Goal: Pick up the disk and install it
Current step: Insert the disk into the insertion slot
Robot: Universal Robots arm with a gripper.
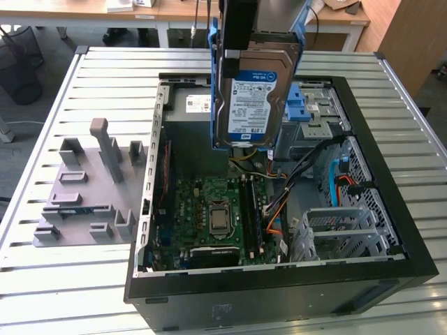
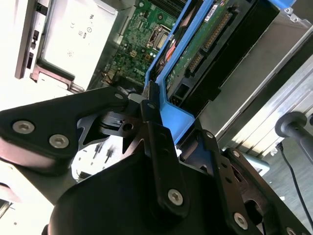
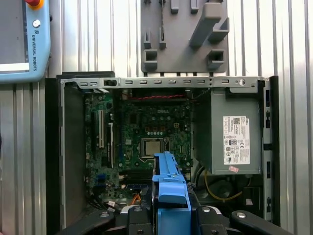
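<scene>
The disk [image 1: 250,105], a silver drive with a white-and-blue label in a blue plastic carrier, hangs upright above the open computer case [image 1: 363,272]. My gripper [image 1: 231,64] is shut on its upper edge, one black finger lying across the labelled face. The disk's lower edge is over the back middle of the case, near the grey power supply [image 1: 190,105]. In the second wrist view the black fingers [image 2: 155,128] clamp the blue carrier [image 2: 172,113], with the drive's green circuit side [image 2: 203,46] beyond. In the first wrist view the carrier's edge [image 3: 169,180] points down at the motherboard [image 3: 146,132].
Blue latch pieces [image 1: 308,105] and a metal drive cage [image 1: 342,227] sit on the exterior view's right side of the case, with orange and black cables [image 1: 293,188] between. A grey fixture plate [image 1: 91,185] lies left of the case. A teach pendant [image 3: 22,41] rests on the slatted table [image 1: 63,279].
</scene>
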